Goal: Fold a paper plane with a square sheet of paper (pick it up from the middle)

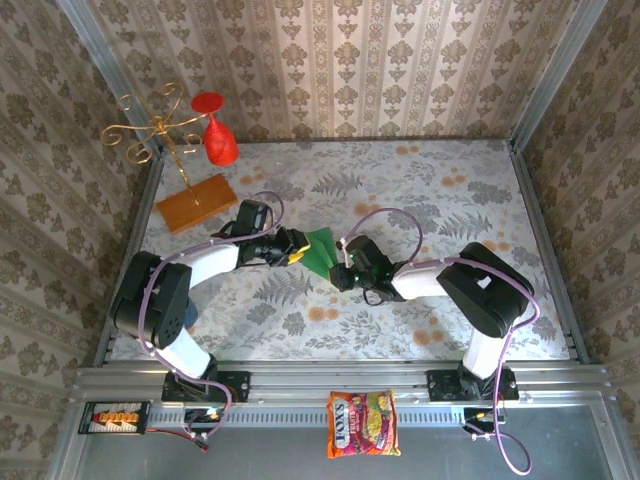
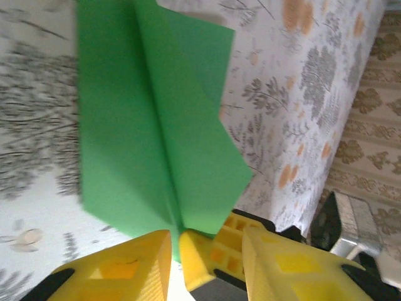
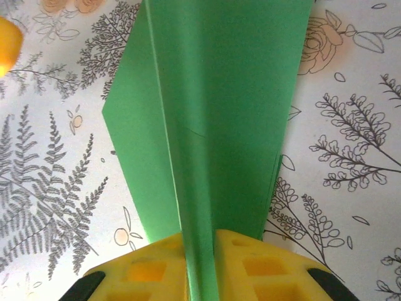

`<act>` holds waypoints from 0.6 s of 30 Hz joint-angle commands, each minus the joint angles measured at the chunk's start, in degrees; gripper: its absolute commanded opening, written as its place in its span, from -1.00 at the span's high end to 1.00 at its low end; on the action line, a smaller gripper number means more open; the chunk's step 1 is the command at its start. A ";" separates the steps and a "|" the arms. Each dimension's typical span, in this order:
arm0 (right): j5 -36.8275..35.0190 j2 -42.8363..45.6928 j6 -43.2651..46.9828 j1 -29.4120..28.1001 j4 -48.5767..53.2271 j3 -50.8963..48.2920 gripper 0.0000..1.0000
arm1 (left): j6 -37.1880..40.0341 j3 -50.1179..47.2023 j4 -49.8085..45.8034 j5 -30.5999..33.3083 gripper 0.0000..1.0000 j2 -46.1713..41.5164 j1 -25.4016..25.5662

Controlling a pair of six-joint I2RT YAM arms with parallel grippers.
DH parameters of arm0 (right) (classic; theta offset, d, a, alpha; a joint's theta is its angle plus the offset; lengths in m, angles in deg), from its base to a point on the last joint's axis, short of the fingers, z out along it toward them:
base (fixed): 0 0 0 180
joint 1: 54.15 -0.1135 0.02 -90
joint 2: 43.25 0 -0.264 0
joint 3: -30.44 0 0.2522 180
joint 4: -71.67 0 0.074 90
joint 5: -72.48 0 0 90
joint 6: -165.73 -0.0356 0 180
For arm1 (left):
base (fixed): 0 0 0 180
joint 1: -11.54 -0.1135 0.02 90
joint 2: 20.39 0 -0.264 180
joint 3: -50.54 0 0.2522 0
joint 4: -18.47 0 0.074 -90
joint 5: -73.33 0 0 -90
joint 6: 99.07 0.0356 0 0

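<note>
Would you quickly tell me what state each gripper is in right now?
Left gripper: closing on the paper.
Right gripper: closed on the paper.

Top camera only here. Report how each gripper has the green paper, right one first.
Observer: Right wrist view: the bright green folded paper has a centre fold running its length, and the right gripper is shut on that fold.
Operator: Now the left.
Observer: Left wrist view: the paper's narrow end sits in the slim gap between the yellow fingers of the left gripper, which is closing on it.
</note>
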 commanded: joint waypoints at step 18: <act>11.59 -0.27 -2.73 3.84 6.30 -1.86 0.57 | -1.32 1.93 15.49 -7.53 0.71 10.33 4.43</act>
